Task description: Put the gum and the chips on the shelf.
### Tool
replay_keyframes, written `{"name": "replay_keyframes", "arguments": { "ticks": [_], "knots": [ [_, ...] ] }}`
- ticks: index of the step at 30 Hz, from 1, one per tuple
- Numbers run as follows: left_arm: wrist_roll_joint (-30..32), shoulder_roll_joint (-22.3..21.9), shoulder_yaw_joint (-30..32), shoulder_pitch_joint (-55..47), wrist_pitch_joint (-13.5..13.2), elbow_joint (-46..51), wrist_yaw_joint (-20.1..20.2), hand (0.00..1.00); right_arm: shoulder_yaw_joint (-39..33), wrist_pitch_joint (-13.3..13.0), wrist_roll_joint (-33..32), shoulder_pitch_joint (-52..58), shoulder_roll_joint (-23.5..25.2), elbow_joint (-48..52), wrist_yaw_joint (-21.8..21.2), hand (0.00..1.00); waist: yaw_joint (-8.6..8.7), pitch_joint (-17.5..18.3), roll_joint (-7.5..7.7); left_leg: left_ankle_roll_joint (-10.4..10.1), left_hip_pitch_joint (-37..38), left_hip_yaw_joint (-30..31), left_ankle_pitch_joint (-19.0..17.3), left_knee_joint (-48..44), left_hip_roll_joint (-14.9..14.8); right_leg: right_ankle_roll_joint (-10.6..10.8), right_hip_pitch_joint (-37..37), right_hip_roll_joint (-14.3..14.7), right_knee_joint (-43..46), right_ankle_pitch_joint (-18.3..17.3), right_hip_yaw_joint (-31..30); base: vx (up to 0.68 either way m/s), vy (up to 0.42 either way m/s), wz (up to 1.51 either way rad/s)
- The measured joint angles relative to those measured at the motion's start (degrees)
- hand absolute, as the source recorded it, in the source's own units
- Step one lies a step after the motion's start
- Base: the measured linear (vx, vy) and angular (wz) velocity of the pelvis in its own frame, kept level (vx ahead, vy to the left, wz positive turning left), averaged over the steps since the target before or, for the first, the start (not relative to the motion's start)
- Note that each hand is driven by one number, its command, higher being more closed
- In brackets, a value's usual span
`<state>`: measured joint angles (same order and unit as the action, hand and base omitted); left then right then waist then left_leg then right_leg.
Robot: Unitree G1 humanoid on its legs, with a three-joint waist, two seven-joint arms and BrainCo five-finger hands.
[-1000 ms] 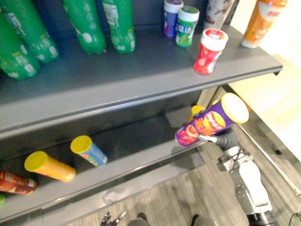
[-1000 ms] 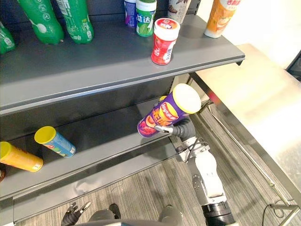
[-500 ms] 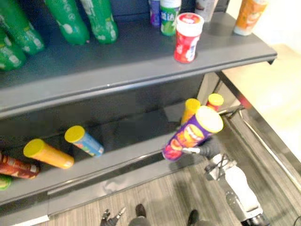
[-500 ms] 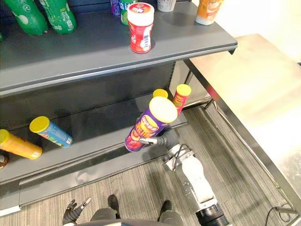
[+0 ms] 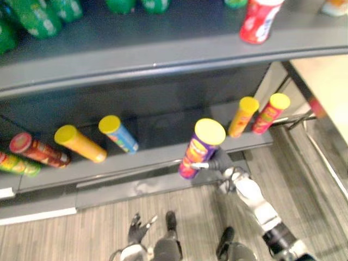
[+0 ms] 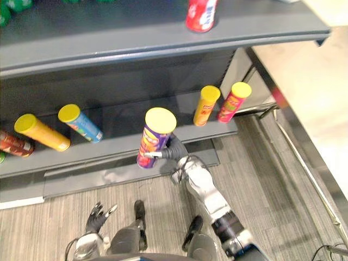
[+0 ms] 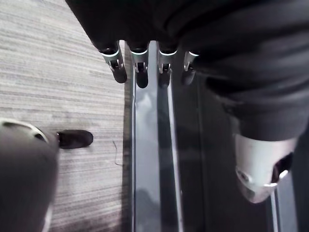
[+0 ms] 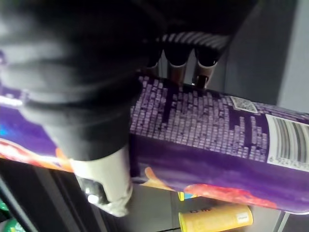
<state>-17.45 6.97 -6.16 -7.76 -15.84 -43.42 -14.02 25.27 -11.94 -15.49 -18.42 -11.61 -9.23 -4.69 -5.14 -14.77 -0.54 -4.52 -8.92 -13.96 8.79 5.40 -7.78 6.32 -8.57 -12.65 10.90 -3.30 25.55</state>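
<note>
A purple chips can (image 5: 202,145) with a yellow lid stands nearly upright, and my right hand (image 5: 221,162) is shut on its lower part. Its base sits over the front edge of the lower shelf (image 5: 157,154); I cannot tell if it rests there. In the right wrist view my fingers (image 8: 177,71) curl round the purple can (image 8: 217,140). The red gum bottle (image 5: 260,19) stands on the upper shelf (image 5: 163,51) near its front edge. My left hand (image 6: 100,213) hangs low over the floor, its fingers (image 7: 140,67) straight and holding nothing.
On the lower shelf stand a blue can (image 5: 119,134), a yellow can (image 5: 81,144) and a red can (image 5: 37,150). An orange can (image 5: 242,115) and a pink can (image 5: 269,112) stand right of the purple can. Green bottles (image 5: 32,13) line the upper shelf.
The camera has tipped down, so the whole picture shifted. My right hand has carried the purple can lower and to the left, from before the orange can to the lower shelf's front edge.
</note>
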Motion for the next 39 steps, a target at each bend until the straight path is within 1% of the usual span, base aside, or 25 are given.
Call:
{"name": "replay_keyframes", "arguments": {
  "ticks": [1, 2, 4, 7, 9, 10, 11, 12, 13, 15, 16, 18, 20, 21, 22, 24, 26, 27, 28, 30, 34, 35, 37, 39],
  "knots": [
    [-0.18, -0.09, -0.4, 0.5, -0.09, 0.56, 0.02, 0.0, -0.07, 0.01, 0.32, -1.36, 0.39, -0.88, 0.66, 1.0, 0.0, -0.62, -0.18, 0.08, -0.17, 0.29, 0.17, 0.0, 0.19, 0.04, -0.3, -0.38, 0.76, -0.31, 0.18, -0.04, 0.027, 0.27],
    [-0.33, -0.13, -0.89, 1.46, -0.21, 1.41, 0.01, 0.0, -0.13, 0.03, 1.28, -3.69, 1.03, -2.28, 1.92, 1.0, 0.02, -2.12, -0.45, 0.24, -0.16, 0.67, 0.35, 0.0, 0.52, 0.09, -0.47, -1.01, 2.12, -0.96, 0.59, -0.03, 0.021, 0.21],
    [-0.42, -0.11, -1.1, 1.82, -0.23, 3.3, -0.53, 0.0, 0.01, 0.06, 2.51, -5.96, 1.51, -3.88, 3.87, 1.0, -0.23, -2.93, -0.59, 0.51, -1.06, 1.04, 0.65, -0.04, 1.05, 0.17, -1.97, -1.78, 4.29, -1.9, 0.75, -0.02, 0.009, 0.2],
    [-0.47, -0.06, -2.2, 2.37, -0.22, 5.75, -1.22, 0.0, -0.34, 0.07, 4.46, -11.74, 1.77, -10.05, 7.14, 1.0, -0.41, -5.2, -1.3, 0.65, -2.54, 2.23, 0.74, -1.58, 1.68, 0.08, -3.19, -3.02, 6.69, -2.79, 1.21, 0.0, -0.01, 0.19],
    [-0.48, -0.17, -3.24, 3.27, -0.17, 7.69, -1.44, 0.0, -2.33, 0.05, 6.65, -15.31, 1.81, -13.76, 9.62, 1.0, -1.27, -7.17, -2.4, 0.83, -3.46, 2.77, 0.88, -2.78, 2.14, 0.05, -3.65, -3.85, 8.41, -3.57, 1.73, -0.02, -0.018, 0.18],
    [-0.48, -0.18, -3.36, 3.27, -0.18, 8.44, -1.46, 0.0, -2.73, 0.06, 6.71, -16.04, 1.81, -14.35, 10.13, 1.0, -1.46, -7.42, -2.57, 0.84, -3.87, 3.16, 0.86, -2.94, 2.2, -0.03, -4.09, -3.98, 8.9, -3.74, 1.76, -0.03, -0.029, 0.2],
    [-0.56, -0.15, -3.66, 3.33, -0.16, 9.61, -1.51, 0.0, -3.22, 0.03, 6.85, -17.5, 1.75, -15.18, 11.5, 1.0, -1.48, -8.13, -3.08, 0.84, -4.38, 3.79, 0.87, -3.07, 2.28, -0.12, -4.48, -4.33, 9.83, -4.25, 2.36, -0.02, -0.042, 0.18],
    [-0.65, -0.15, -3.81, 3.36, -0.14, 9.99, -1.51, 0.0, -3.51, -0.03, 7.16, -18.18, 1.8, -15.84, 12.11, 1.0, -1.51, -8.48, -3.21, 0.82, -4.47, 3.81, 0.88, -3.09, 2.28, -0.12, -4.67, -4.55, 10.45, -4.57, 2.5, -0.03, -0.067, 0.19],
    [-1.83, -0.12, -4.28, 3.36, -0.11, 10.18, -1.53, 0.0, -3.97, -0.03, 8.19, -19.67, 1.97, -17.51, 13.2, 1.0, -1.9, -8.87, -3.33, 0.91, -4.86, 3.84, 0.97, -3.32, 2.41, -0.27, -5.31, -4.9, 11.53, -5.09, 2.48, -0.02, -0.064, 0.1],
    [-2.69, -0.19, -4.86, 3.35, 0.24, 10.15, -1.6, 0.0, -4.45, -0.07, 9.17, -21.39, 1.97, -19.58, 14.68, 1.0, -2.46, -9.23, -3.59, 0.87, -5.56, 4.03, 1.0, -3.64, 2.61, -0.44, -6.23, -5.33, 12.88, -5.72, 2.52, -0.01, -0.054, 0.08],
    [-2.69, -0.29, -5.03, 3.36, 0.25, 10.16, -1.68, 0.0, -4.72, -0.16, 10.15, -22.79, 1.95, -21.44, 16.23, 1.0, -2.98, -9.4, -3.91, 0.8, -6.1, 4.72, 1.18, -3.7, 2.69, -0.58, -6.89, -5.58, 13.71, -6.12, 2.7, 0.0, -0.065, 0.1],
    [-2.7, -0.3, -5.37, 3.36, 0.27, 10.16, -1.84, 0.0, -4.76, -0.21, 11.12, -24.67, 1.9, -23.83, 18.08, 1.0, -3.02, -9.64, -4.36, 1.1, -6.85, 5.38, 1.66, -3.74, 3.0, -0.67, -7.46, -6.22, 15.03, -6.96, 3.39, 0.0, -0.071, 0.23],
    [-2.7, -0.29, -5.74, 3.36, 0.3, 10.16, -1.94, 0.0, -4.81, -0.39, 11.72, -26.63, 1.85, -26.13, 19.82, 1.0, -3.25, -9.84, -4.75, 0.9, -7.63, 5.8, 1.85, -3.79, 3.33, -0.73, -8.38, -7.06, 16.43, -7.85, 3.82, -0.01, -0.054, 0.26],
    [-2.71, -0.35, -6.0, 3.37, 0.37, 10.16, -1.96, 0.0, -4.89, -0.81, 12.99, -28.22, 1.59, -27.74, 21.08, 1.0, -3.36, -10.18, -5.36, 0.77, -8.11, 6.78, 2.02, -3.85, 3.48, -0.83, -8.69, -7.33, 17.1, -8.22, 4.24, 0.0, -0.051, 0.16],
    [-2.71, -0.38, -6.07, 3.42, 0.39, 10.15, -1.96, 0.0, -4.92, -0.84, 13.36, -29.03, 1.35, -28.4, 21.76, 1.0, -3.59, -10.39, -5.62, 0.8, -8.25, 6.81, 2.16, -3.85, 3.51, -0.93, -8.9, -7.47, 17.42, -8.39, 4.3, 0.0, -0.064, 0.13],
    [-2.76, -0.51, -6.19, 3.58, 0.74, 10.1, -2.02, 0.0, -6.73, -1.3, 14.49, -32.01, 0.72, -30.73, 24.88, 1.0, -4.91, -10.99, -6.69, 0.86, -9.4, 6.96, 2.5, -4.14, 3.56, -1.12, -10.24, -7.8, 18.66, -8.9, 4.35, -0.01, -0.062, 0.08],
    [-2.86, -0.54, -6.5, 3.57, 1.09, 9.85, -2.15, 0.0, -8.39, -1.78, 15.54, -33.96, 0.62, -32.46, 27.35, 1.0, -5.31, -11.49, -7.22, 0.89, -10.28, 7.24, 2.61, -4.62, 3.67, -1.28, -10.98, -8.24, 19.68, -9.35, 4.65, 0.0, -0.076, 0.12],
    [-2.87, -0.66, -6.75, 3.62, 1.36, 9.76, -2.33, 0.0, -9.13, -2.25, 15.57, -34.75, 0.1, -33.08, 28.59, 1.0, -5.97, -11.6, -7.46, 0.88, -10.98, 7.3, 2.63, -4.95, 3.7, -1.45, -11.73, -8.46, 20.39, -9.61, 4.65, 0.0, -0.072, 0.09],
    [-2.88, -0.67, -6.95, 3.62, 1.38, 9.75, -2.52, 0.0, -9.12, -2.62, 15.73, -35.25, -0.24, -33.69, 29.52, 1.0, -6.13, -11.64, -7.49, 0.88, -11.3, 7.47, 2.62, -5.11, 3.78, -1.45, -12.02, -8.61, 20.62, -9.75, 4.66, 0.0, -0.071, 0.11],
    [-4.38, -1.35, -7.15, 4.03, 1.46, 8.76, -3.03, 0.0, -9.15, -2.91, 17.83, -36.7, -1.49, -34.79, 32.04, 1.0, -6.27, -12.13, -8.1, 0.86, -12.22, 8.33, 2.6, -5.79, 4.0, -1.56, -12.35, -9.02, 21.43, -10.05, 5.19, 0.01, -0.068, 0.15],
    [-4.91, -1.79, -7.24, 4.35, 1.46, 7.77, -3.46, 0.0, -9.6, -3.35, 18.47, -38.17, -1.6, -35.47, 34.59, 1.0, -6.49, -12.51, -8.43, 0.71, -14.08, 8.4, 2.42, -7.11, 4.16, -1.81, -14.1, -9.65, 22.76, -10.69, 5.09, -0.01, -0.064, 0.06],
    [-4.91, -1.8, -7.44, 4.93, 1.5, 7.22, -3.54, 0.0, -9.6, -3.4, 19.48, -39.03, -1.78, -36.37, 35.01, 1.0, -6.66, -12.77, -8.77, 0.7, -14.7, 8.48, 2.42, -7.57, 4.13, -2.09, -14.64, -9.78, 23.36, -10.87, 5.06, -0.02, -0.081, -0.01],
    [-4.91, -1.88, -7.91, 5.57, 1.51, 6.73, -3.64, 0.0, -9.64, -3.4, 19.96, -39.29, -1.9, -36.73, 36.1, 1.0, -7.68, -13.01, -9.22, 0.67, -15.1, 8.46, 2.4, -7.79, 4.01, -2.3, -15.52, -9.8, 24.0, -11.1, 4.68, -0.02, -0.089, -0.04],
    [-4.92, -1.86, -8.11, 5.63, 1.5, 6.67, -3.7, 0.0, -9.53, -3.41, 20.15, -39.45, -1.88, -36.73, 36.88, 1.0, -7.86, -13.11, -9.43, 0.59, -16.04, 8.53, 2.32, -8.8, 3.97, -2.52, -16.32, -9.99, 24.95, -11.55, 4.53, -0.02, -0.103, 0.02]
  ]
}}
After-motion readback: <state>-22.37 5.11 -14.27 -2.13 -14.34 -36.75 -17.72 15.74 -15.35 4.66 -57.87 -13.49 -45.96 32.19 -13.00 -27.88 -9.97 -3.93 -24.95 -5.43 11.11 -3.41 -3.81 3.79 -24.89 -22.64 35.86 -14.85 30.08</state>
